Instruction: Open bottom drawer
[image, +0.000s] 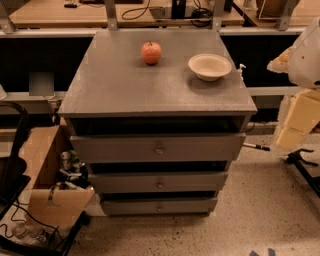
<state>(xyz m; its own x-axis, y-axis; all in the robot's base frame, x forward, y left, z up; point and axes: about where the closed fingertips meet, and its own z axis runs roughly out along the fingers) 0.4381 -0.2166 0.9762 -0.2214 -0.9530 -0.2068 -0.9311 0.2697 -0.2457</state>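
Observation:
A grey cabinet (155, 90) with three stacked drawers fills the middle of the camera view. The bottom drawer (125, 206) is the lowest and shortest front, with a small round knob (159, 206) at its centre. Its front lies about flush under the middle drawer (125, 183), and a dark gap runs above it. My gripper (283, 61) is at the far right edge, raised level with the cabinet top. It is well away from the bottom drawer and touches nothing.
A red apple (151, 52) and a beige bowl (210, 66) sit on the cabinet top. A cardboard box (47, 170) of clutter and a black cart (12, 165) stand to the left. A black stand leg (305, 167) crosses the speckled floor (260, 210) on the right.

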